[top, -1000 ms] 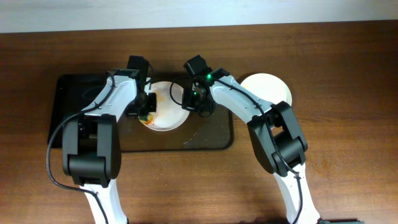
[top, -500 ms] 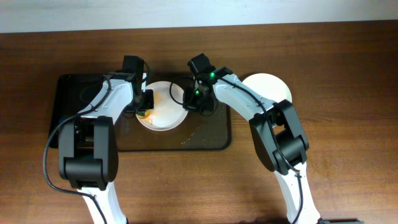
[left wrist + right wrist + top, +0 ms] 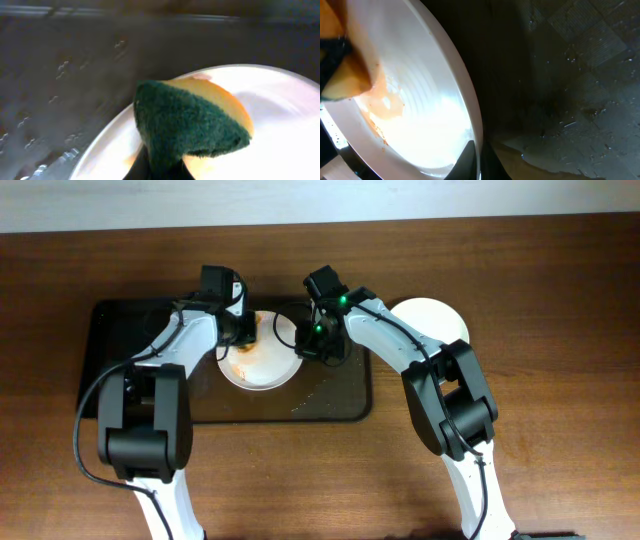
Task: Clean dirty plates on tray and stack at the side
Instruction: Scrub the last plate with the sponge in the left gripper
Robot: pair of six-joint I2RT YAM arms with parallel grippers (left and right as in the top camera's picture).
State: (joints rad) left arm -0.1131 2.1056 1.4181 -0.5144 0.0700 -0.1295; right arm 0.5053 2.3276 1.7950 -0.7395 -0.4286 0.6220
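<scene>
A white plate (image 3: 265, 363) smeared with orange sauce sits on the black tray (image 3: 140, 395). My left gripper (image 3: 243, 332) is shut on a green and yellow sponge (image 3: 190, 122) that presses on the plate's far left part (image 3: 280, 135). My right gripper (image 3: 312, 346) is shut on the plate's right rim (image 3: 475, 135), one finger inside and one outside. The sponge (image 3: 340, 75) and orange smears show at the left of the right wrist view. A clean white plate (image 3: 432, 323) lies on the table right of the tray.
The tray floor is wet, with droplets (image 3: 55, 75) and a puddle (image 3: 570, 145). Brown table surrounds the tray; a pale wall edge runs along the far side.
My left gripper has moved the sponge from the plate's left edge up to its far edge, spreading the orange smear. The right gripper has kept its hold on the rim.
</scene>
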